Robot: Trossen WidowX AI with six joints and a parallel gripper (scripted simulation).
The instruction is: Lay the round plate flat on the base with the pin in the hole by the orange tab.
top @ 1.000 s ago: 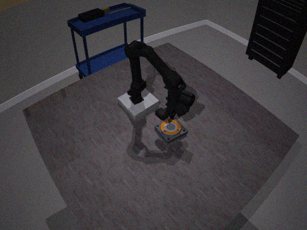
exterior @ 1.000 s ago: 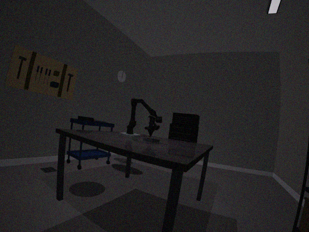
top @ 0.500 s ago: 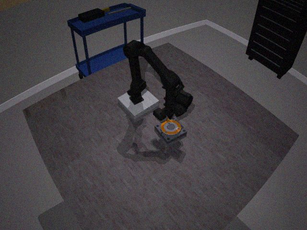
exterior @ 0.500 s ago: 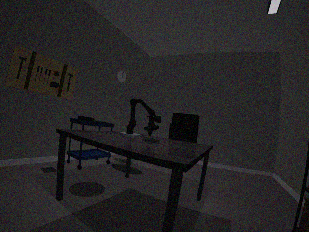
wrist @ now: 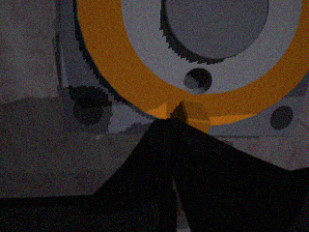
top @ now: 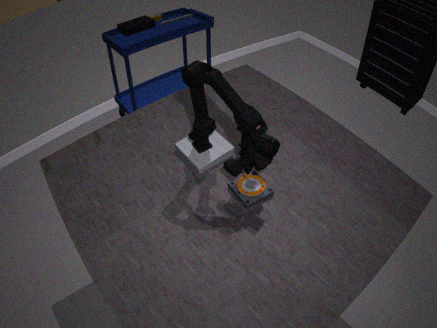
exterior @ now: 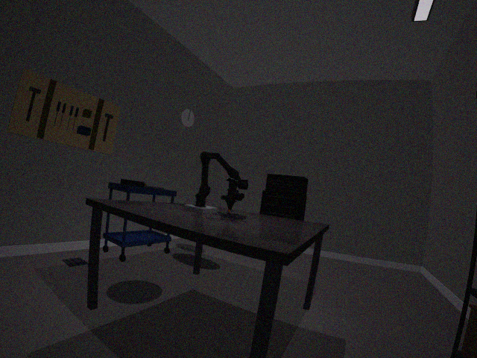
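End effector (wrist: pixel 176 116) fingers pressed together, empty, tip at the one orange tab (wrist: pixel 183 112) of the single plate (wrist: pixel 116 72). One hole (wrist: pixel 197 79) just beyond the tab. Plate sits on one base (top: pixel 259 198), on the surface (top: pixel 141 219).

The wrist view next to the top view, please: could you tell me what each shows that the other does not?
Only the wrist view shows the closed end effector tip meeting the orange tab, and the dark hole in the grey inner ring just beyond the tab.

Only the top view shows the whole arm, its white mount, the blue cart, the black cabinet and the full square base.

Both show the orange plate around its central post, with the end effector at its rim.
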